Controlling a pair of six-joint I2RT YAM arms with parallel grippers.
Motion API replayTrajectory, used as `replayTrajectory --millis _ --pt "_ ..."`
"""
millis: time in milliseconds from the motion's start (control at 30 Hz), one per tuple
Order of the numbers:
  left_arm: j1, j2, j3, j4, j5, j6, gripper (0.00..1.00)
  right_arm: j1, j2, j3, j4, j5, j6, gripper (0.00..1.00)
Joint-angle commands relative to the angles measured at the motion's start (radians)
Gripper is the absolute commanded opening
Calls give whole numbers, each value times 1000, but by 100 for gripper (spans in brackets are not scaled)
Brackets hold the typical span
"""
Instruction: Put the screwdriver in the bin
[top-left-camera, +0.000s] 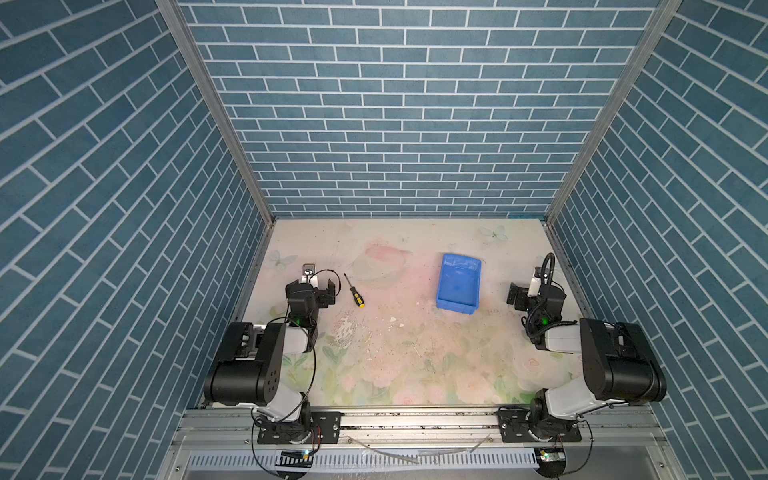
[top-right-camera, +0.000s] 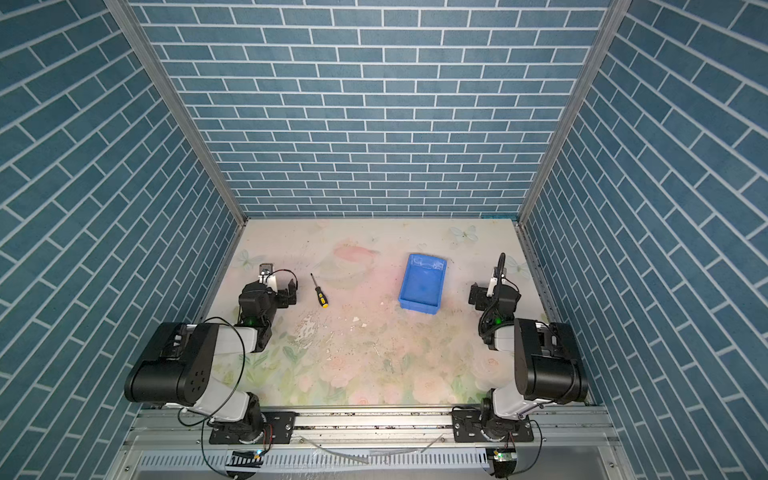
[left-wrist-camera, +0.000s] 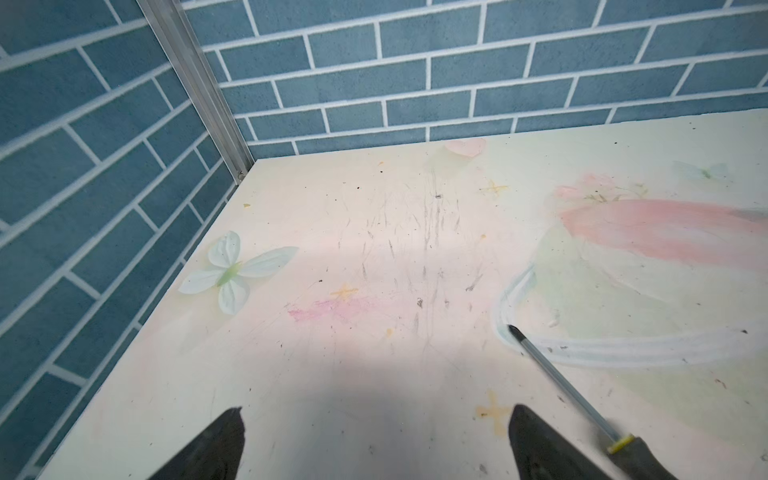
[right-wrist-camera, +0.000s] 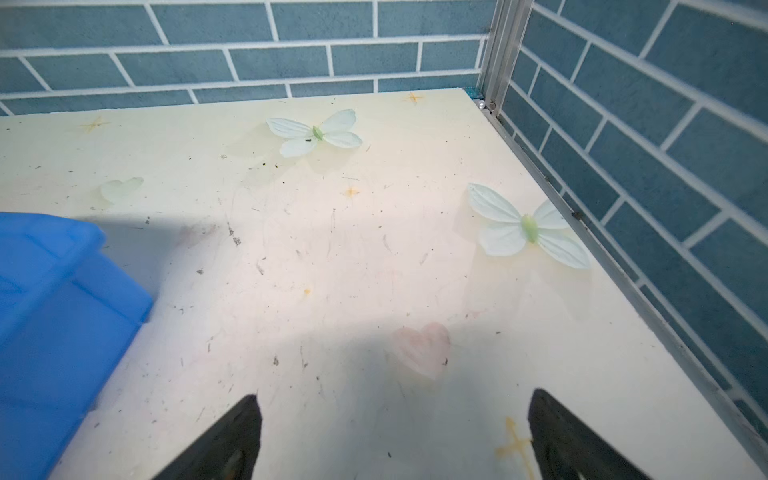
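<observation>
As the left claw (left-wrist-camera: 376, 411) gapes, the screwdriver (top-left-camera: 354, 291) lies outside the bin (top-left-camera: 456, 308).

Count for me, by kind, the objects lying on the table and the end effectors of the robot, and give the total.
screwdriver: 1
bin: 1
end effectors: 2, the left end effector and the right end effector, both open and holding nothing
total: 4
</observation>
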Motion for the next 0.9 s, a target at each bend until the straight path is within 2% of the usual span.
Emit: replayTrajectory --millis 0,700,867 --pt "1 3 11 -4 13 6 100 3 5 36 2 -10 9 99" --pt "1 3 14 -7 11 3 100 3 5 36 -3 -13 8 99" --pt "-8 -38 5 -21 -24 4 100 4 -10 21 14 -24 1 99"
